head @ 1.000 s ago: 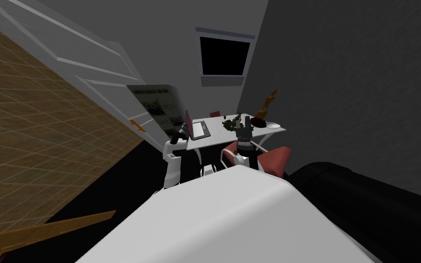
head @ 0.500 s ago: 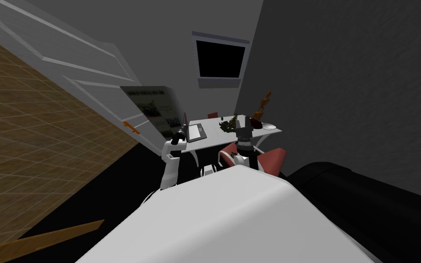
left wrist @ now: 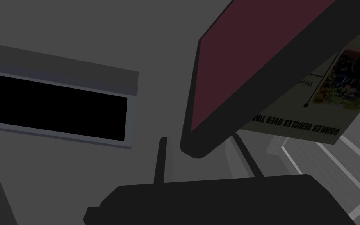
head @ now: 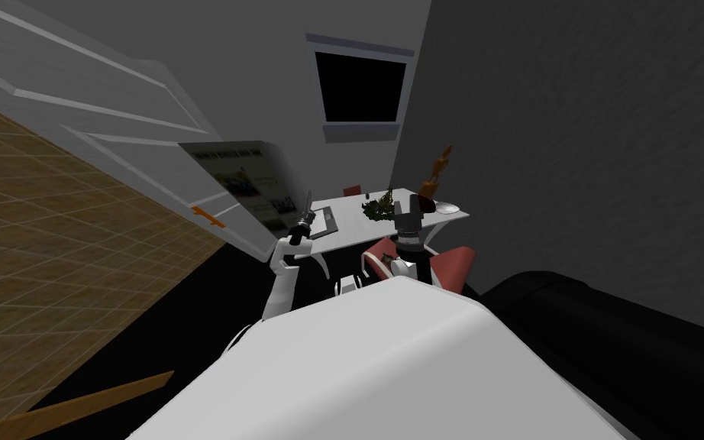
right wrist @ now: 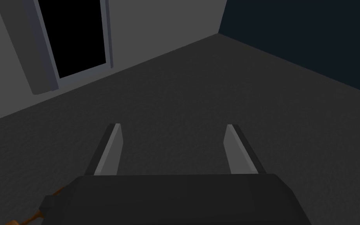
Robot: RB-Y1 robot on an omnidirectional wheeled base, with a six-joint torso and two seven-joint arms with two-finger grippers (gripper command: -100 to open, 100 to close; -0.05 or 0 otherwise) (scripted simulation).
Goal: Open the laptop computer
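jaws of left gripper (left wrist: 199,137) parted astride laptop (left wrist: 245,58) lid corner | right gripper (right wrist: 173,125) agape, empty | i read lid upright, screen facing right, hinge running away from me

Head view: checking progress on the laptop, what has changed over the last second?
Mostly my own move: the whole view has shifted, so the camera moved. The left gripper stays at the laptop lid's corner, lid raised throughout. The right gripper stays open, raised near the desk.
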